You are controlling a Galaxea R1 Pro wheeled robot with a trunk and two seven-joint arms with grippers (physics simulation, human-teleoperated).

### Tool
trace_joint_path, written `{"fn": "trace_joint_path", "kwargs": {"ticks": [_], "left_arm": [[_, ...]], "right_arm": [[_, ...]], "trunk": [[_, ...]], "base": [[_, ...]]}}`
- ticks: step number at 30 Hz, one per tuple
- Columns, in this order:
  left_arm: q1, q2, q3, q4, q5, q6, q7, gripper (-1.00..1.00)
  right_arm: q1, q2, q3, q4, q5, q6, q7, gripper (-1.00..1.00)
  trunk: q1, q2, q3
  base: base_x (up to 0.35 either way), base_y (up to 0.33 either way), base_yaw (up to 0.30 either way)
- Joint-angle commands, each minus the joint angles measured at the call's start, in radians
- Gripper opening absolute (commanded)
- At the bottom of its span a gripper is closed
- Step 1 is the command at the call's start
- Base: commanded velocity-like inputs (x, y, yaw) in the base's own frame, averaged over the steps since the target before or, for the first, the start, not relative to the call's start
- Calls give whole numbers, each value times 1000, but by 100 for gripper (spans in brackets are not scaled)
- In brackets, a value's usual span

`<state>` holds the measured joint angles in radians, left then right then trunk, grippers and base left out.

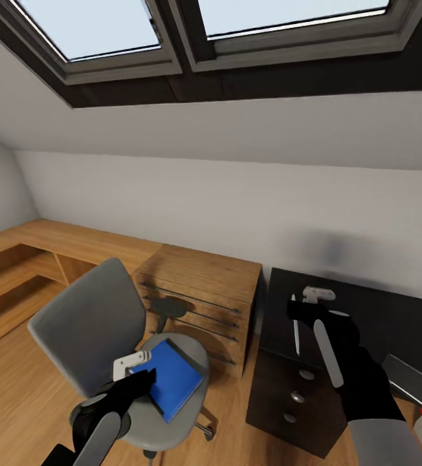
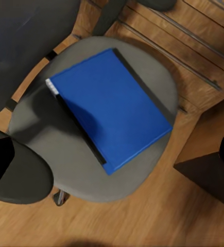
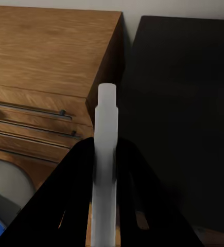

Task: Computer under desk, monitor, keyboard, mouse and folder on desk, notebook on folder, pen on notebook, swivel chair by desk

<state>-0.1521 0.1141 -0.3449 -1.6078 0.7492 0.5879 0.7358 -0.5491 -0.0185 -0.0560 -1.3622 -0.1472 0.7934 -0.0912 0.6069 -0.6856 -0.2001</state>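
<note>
Counter (image 1: 366, 310): black, beside the wooden chest (image 1: 204, 278).
Chair (image 1: 88, 323): its tall back and armrest crowd the seat.
Folder (image 2: 109, 108): flat on the seat; probably light, stiff, slippery; take an overhanging edge.
Left gripper (image 1: 133, 367): over the folder; fingers' state unclear.
Right gripper (image 3: 105, 170): fingers clamped on the pen (image 3: 105, 154).

Both arms: glossy black shells w/ pale grey-white panels, light grey lower segments. Left black two-finger claw (image 1: 147, 377) has small white bracket at wrist. Right black claw (image 1: 295, 309), same white bracket; fingers (image 3: 137, 180) matte black.
</note>
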Motion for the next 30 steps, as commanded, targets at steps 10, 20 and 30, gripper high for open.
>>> {"fn": "trace_joint_path", "kwargs": {"ticks": [10,20,30], "left_arm": [[-1,2,-67,-1,6,-2,31,100],[-1,2,-72,-1,7,-2,38,100],[0,2,-73,-1,7,-2,39,100]], "right_arm": [[-2,-3,-2,75,-10,-32,-9,-100],[-4,-14,-4,182,-7,-132,-11,-100],[-11,-26,-4,297,-6,-164,-11,-100]], "trunk": [[0,-1,-2],[0,-1,-2],[0,-1,-2]], "base": [[16,-194,-3],[107,-222,0],[259,-64,0]]}}
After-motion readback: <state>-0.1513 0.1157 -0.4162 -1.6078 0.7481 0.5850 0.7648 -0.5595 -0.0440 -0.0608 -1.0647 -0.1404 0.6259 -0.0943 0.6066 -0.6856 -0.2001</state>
